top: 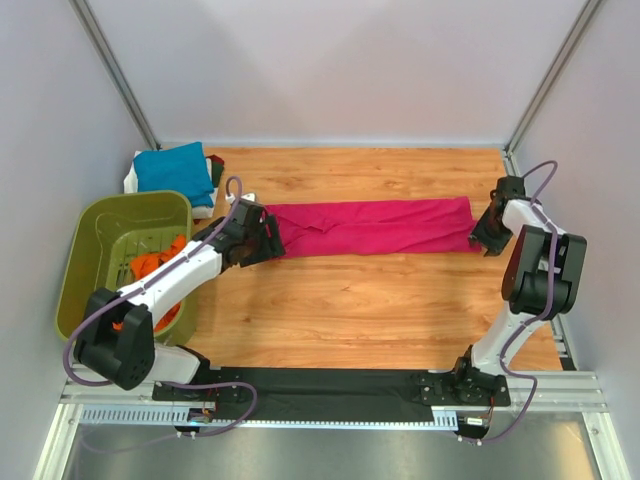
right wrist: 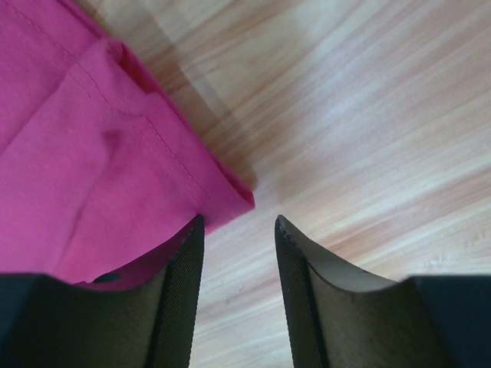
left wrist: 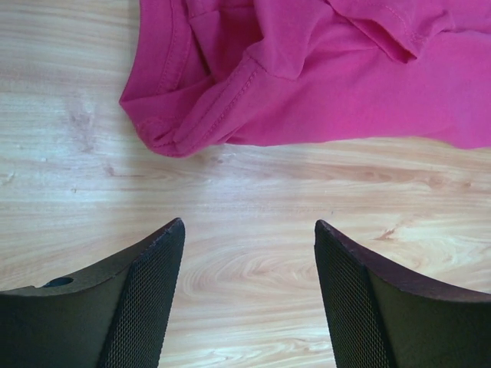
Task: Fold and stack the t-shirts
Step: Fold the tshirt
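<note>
The magenta shirt (top: 370,228) lies pulled out into a long, narrow band across the middle of the counter (top: 350,320), with an arm at each end. The left gripper (left wrist: 249,295) stands wide with nothing between its fingers. The bunched collar end of the shirt lies just ahead of it, apart from the fingertips. The right gripper (right wrist: 239,295) is about half open and holds nothing. The hemmed corner lies at the tip of one finger, mostly off to that side, with bare wood showing in the gap.

If the right gripper closes where it is, it will likely pinch air or only an edge, and the fold could drag open. On the left, the crumpled end offers several loose layers; catching just one would pull the band askew. If one end lifts ahead of the other, the cloth would twist. A wide swing left could also knock the basket (top: 90,225), which holds orange shirts (top: 150,265) close beside that arm.
</note>
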Available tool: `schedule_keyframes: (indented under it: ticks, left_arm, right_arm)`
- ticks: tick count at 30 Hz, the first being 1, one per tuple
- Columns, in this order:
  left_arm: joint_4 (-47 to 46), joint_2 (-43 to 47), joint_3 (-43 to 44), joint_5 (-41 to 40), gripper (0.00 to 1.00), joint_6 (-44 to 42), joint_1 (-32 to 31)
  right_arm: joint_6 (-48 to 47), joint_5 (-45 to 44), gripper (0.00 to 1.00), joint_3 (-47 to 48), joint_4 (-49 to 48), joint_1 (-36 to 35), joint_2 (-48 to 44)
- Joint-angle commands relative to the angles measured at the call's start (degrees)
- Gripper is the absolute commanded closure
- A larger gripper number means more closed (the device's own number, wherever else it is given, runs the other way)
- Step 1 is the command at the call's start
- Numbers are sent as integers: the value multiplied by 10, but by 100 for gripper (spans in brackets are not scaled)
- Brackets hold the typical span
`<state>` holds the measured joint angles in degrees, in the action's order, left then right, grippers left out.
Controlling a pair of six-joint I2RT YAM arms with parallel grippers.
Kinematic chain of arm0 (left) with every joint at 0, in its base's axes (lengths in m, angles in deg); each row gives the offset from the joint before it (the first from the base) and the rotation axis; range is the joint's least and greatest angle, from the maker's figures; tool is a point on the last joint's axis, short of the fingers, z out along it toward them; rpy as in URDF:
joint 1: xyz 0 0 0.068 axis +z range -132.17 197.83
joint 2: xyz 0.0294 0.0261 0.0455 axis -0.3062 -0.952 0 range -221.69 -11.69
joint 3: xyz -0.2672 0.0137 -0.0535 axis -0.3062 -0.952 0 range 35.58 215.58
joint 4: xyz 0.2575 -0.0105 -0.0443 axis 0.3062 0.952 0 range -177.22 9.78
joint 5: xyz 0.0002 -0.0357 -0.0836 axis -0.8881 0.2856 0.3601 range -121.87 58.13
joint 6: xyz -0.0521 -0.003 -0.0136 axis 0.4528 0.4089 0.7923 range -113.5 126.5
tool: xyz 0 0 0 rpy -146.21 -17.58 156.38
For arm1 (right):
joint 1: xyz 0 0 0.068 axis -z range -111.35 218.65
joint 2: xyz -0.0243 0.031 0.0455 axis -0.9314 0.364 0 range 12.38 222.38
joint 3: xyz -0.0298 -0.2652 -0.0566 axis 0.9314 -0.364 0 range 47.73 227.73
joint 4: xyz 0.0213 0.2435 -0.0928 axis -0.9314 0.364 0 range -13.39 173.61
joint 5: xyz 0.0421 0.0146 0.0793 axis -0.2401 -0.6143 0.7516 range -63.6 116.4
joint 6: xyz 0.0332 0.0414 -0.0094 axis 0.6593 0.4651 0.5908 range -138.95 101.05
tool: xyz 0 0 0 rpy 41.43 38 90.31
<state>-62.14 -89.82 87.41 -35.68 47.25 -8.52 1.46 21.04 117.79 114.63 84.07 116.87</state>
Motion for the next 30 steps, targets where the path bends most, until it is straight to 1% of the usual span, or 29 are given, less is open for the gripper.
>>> schedule_keyframes:
  ticks: [1, 4, 5, 6, 7, 8, 9, 10, 16, 22, 23, 27, 28, 30]
  left_arm:
    - [-15, 5, -8, 24, 25, 19, 14]
    - [-27, 4, -25, 34, 26, 29, 23]
    - [-27, 2, -26, 34, 26, 34, 25]
    - [-28, 0, -28, 34, 26, 35, 27]
    - [-28, -3, -30, 34, 26, 35, 31]
    - [-28, -4, -31, 34, 26, 36, 33]
    - [-27, -8, -31, 34, 27, 39, 34]
    - [-26, -9, -32, 30, 28, 40, 37]
    - [-22, -16, -33, -4, 31, 44, 41]
    - [-28, -33, -31, -44, 34, 46, 45]
    - [-35, -35, -31, -41, 34, 46, 46]
    - [-88, -62, -34, -14, 43, 26, 46]
    - [-98, -66, -34, -8, 44, 20, 46]
    - [-114, -80, -30, 4, 47, -8, 45]
  right_arm:
    - [-18, -8, 57, 39, -21, -2, 21]
    - [-19, -7, 63, 39, -30, -2, 31]
    - [-20, -10, 69, 40, -30, -3, 34]
    - [-22, -11, 72, 42, -30, -2, 39]
    - [-21, -15, 77, 43, -30, -2, 41]
    - [-21, -18, 89, 44, -26, -2, 42]
    - [-20, -19, 97, 44, -26, -2, 43]
    - [-23, -22, 100, 44, -25, -2, 42]
    - [-46, -73, 100, 62, -3, -2, 31]
    - [-56, -69, 100, 69, 5, -2, 28]
    - [-57, -71, 100, 67, 5, -2, 28]
    - [-55, -61, 100, 64, 2, -2, 28]
    - [-55, -61, 100, 64, 2, -2, 28]
    - [-55, -61, 100, 68, 5, -2, 30]
